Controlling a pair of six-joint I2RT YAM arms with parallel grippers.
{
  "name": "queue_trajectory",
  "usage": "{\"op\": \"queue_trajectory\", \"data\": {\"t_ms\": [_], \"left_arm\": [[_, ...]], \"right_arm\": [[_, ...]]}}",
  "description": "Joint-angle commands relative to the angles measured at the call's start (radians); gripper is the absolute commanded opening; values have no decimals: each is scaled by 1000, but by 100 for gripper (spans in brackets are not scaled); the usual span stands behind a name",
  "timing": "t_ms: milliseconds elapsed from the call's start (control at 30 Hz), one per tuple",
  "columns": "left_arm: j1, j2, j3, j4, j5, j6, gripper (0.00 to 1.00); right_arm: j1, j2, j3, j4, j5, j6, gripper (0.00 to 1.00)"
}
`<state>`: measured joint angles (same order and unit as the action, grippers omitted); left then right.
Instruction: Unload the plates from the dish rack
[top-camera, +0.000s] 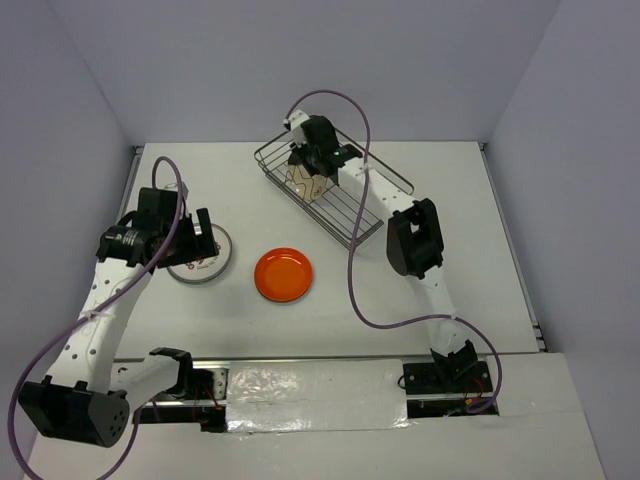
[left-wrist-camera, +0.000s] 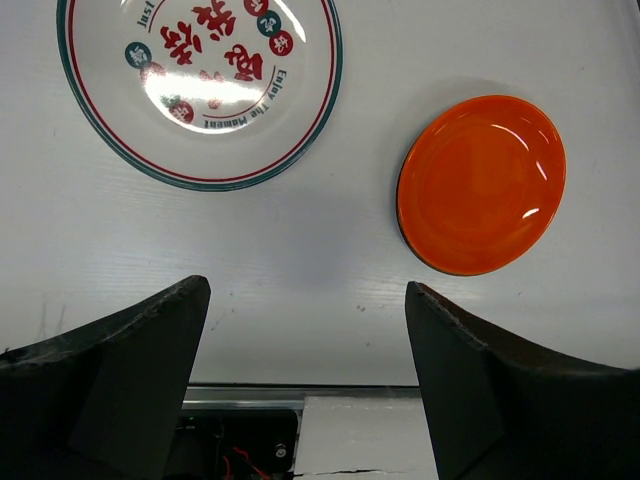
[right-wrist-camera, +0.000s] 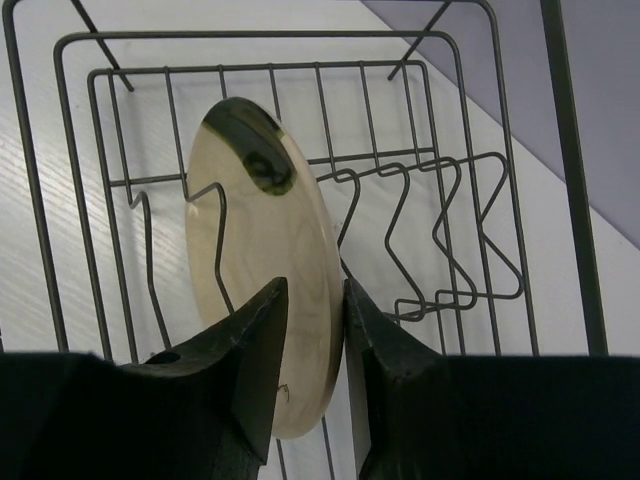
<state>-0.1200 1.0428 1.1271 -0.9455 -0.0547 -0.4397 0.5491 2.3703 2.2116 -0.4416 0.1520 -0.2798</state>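
In the right wrist view a cream plate (right-wrist-camera: 255, 240) stands on edge among the wavy slot wires of the grey wire dish rack (right-wrist-camera: 260, 35). My right gripper (right-wrist-camera: 315, 285) is shut on the plate's lower rim, one finger on each face. From above, that gripper (top-camera: 308, 165) reaches into the far-left end of the dish rack (top-camera: 385, 215), over the cream plate (top-camera: 305, 183). An orange plate (top-camera: 283, 274) and a white plate with red motifs (top-camera: 212, 262) lie flat on the table. My left gripper (top-camera: 200, 232) hangs open above the white plate (left-wrist-camera: 200, 80), left of the orange plate (left-wrist-camera: 482, 183), holding nothing (left-wrist-camera: 308, 300).
The rack sits at an angle near the back of the white table (top-camera: 450, 290). A purple cable (top-camera: 352, 270) loops from the right arm across the table. The arm bases and a taped strip (top-camera: 320, 385) run along the near edge.
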Motion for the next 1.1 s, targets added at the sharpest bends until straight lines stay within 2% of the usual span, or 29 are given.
{"op": "queue_trajectory", "data": {"t_ms": [0,200,233,400,500,533,667,733,867,900,933,967,1000,1067], "left_arm": [[5,13,8,7,0,29,92],[5,29,13,13,9,29,92],[5,29,13,14,10,30,92],[5,36,25,20,16,29,91],[5,39,39,25,10,22,91],[5,39,42,25,3,19,91],[5,37,62,37,-62,-16,91],[5,36,88,45,-66,-40,91],[5,34,141,70,-62,-65,92],[5,34,152,76,-69,-71,92],[5,34,167,85,-76,-73,92],[6,34,174,89,-82,-77,92],[6,36,180,94,-92,-77,92],[6,33,181,122,-90,-71,92]], "right_arm": [[-5,-11,-6,30,18,-27,34],[8,-152,-142,138,82,-39,10],[11,-164,-141,138,84,-45,3],[18,-226,-76,81,133,-87,2],[29,-290,-43,61,213,-117,4],[32,-310,-23,55,284,-124,4],[63,-471,-39,17,459,-112,5],[74,-578,-88,-58,472,-64,4],[48,-773,-232,-190,212,248,0],[38,-817,-351,-180,10,298,0],[23,-894,-416,-136,-109,360,0],[17,-923,-478,-99,-334,481,0],[14,-951,-607,-60,-420,535,0],[15,-1023,-766,110,-546,738,0]]}}
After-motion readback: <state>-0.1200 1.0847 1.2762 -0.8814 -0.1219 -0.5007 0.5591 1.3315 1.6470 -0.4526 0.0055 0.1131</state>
